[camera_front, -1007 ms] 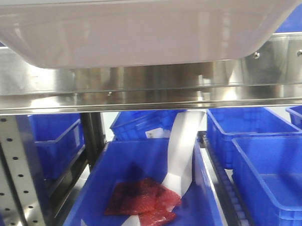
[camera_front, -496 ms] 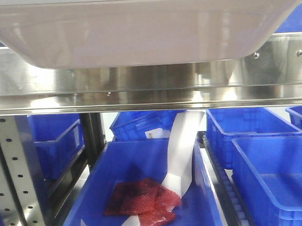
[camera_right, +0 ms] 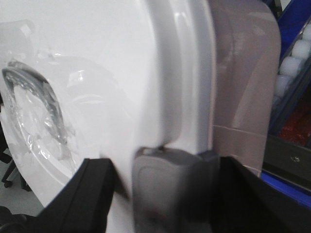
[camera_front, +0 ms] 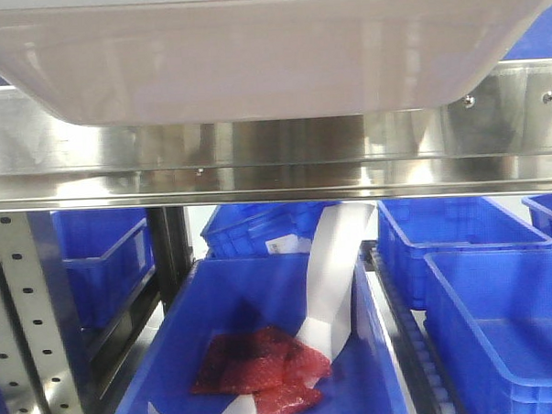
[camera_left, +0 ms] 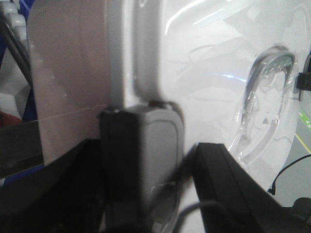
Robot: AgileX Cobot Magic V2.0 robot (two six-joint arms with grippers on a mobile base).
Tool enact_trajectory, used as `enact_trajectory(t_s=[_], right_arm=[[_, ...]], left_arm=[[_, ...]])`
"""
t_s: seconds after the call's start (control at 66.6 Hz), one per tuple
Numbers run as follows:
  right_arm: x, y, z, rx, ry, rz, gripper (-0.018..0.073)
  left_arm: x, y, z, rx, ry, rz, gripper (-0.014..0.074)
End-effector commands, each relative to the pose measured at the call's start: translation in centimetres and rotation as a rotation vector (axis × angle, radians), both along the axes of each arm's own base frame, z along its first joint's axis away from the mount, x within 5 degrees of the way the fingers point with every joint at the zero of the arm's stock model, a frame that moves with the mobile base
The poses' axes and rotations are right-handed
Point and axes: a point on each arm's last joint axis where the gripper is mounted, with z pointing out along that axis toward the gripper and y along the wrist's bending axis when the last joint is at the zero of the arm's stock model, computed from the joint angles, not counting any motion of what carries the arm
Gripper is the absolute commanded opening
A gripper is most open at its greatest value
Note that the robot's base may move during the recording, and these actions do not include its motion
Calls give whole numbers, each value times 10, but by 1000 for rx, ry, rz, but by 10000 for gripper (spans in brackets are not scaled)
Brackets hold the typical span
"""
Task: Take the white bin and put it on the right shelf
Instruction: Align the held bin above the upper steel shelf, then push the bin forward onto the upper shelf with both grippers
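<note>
From the front, the white bin hung high, its pale, round-cornered belly overlapping the top of the right shelf and its brushed steel rail, with blue crates below. I judged it mid-carry, not yet set down; next it wanted lifting clear of the rail and easing forward, kept level. At the left wrist, the left gripper was clamped on the bin's glossy white lip, its grey pad pressed there beside the matte pinkish wall. At the right wrist, the right gripper pinched the opposite lip likewise.
</note>
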Motion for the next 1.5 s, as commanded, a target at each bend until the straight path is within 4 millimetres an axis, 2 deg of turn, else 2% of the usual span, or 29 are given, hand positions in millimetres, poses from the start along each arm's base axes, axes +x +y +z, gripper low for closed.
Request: enact_trajectory(t_s=[0.0, 0.616, 0.796, 0.871, 0.977, 1.142, 1.292, 1.487], right_arm=[[-20, 16, 28, 208, -23, 164, 452], [-19, 16, 30, 230, -27, 163, 452], [-12, 18, 44, 383, -43, 170, 452], [-3, 17, 51, 391, -56, 161, 452], [15, 14, 60, 393, -75, 131, 452], [49, 10, 66, 402, -79, 95, 452], [80, 8, 65, 421, -69, 75, 452], [117, 6, 46, 447, 5, 56, 452]], left_arm=[[-17, -13, 27, -163, -54, -142, 230], [-16, -13, 30, -197, -63, -131, 230], [-13, -13, 46, -280, -96, -133, 230], [-7, -13, 55, -289, -124, -116, 231], [12, -10, 67, -292, -150, -73, 232], [46, -8, 72, -347, -127, -61, 232], [79, -6, 63, -373, -77, -35, 232], [111, -2, 41, -383, -4, 23, 232]])
